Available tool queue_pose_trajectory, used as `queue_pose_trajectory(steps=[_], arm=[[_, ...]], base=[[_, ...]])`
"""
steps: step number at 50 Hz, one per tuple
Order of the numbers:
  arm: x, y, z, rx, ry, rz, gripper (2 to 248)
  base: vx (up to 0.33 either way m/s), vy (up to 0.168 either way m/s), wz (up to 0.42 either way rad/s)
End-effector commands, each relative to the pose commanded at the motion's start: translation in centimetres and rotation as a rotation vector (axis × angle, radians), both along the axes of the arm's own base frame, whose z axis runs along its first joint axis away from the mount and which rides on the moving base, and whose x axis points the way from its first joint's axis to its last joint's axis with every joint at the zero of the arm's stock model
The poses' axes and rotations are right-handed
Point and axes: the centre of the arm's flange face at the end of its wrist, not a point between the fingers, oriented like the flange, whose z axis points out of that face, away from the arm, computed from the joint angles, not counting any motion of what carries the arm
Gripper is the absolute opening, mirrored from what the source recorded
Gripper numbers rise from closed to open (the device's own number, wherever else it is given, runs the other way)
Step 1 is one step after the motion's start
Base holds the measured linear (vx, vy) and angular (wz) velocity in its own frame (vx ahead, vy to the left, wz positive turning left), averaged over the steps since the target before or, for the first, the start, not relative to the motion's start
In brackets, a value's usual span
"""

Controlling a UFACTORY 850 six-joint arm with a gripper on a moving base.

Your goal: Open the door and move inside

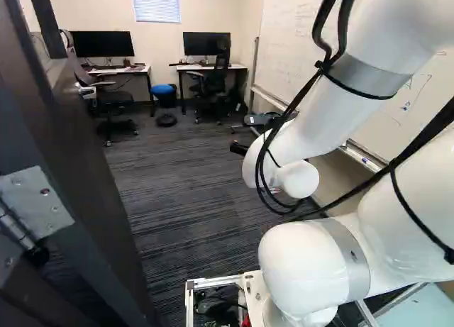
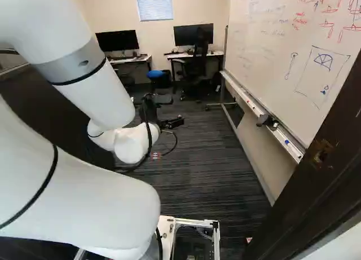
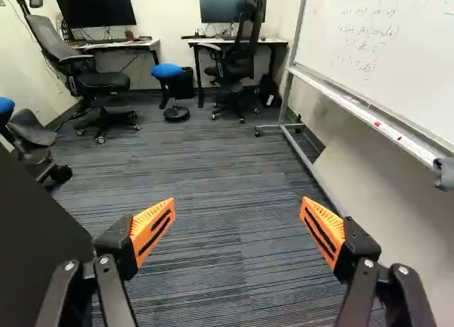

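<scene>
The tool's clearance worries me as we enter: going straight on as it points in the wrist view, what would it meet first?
Probably the striped carpet, short of the desks: the tool seems tilted slightly down, fingers open. How far off is unclear.

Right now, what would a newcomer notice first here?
The white arm at the left base view's right, opposite the dark open door. Next, the open gripper with orange pads in the wrist view, then the whiteboard with red and blue drawings at the right base view's right.
</scene>
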Motion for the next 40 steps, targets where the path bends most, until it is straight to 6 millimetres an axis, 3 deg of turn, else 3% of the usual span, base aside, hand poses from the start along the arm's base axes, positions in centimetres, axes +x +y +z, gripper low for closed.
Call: queue_pose_trajectory(steps=[40], arm=[[0.00, 0.00, 0.00, 0.000, 0.000, 0.000, 247]], base=[[0.178, -0.025, -0.005]])
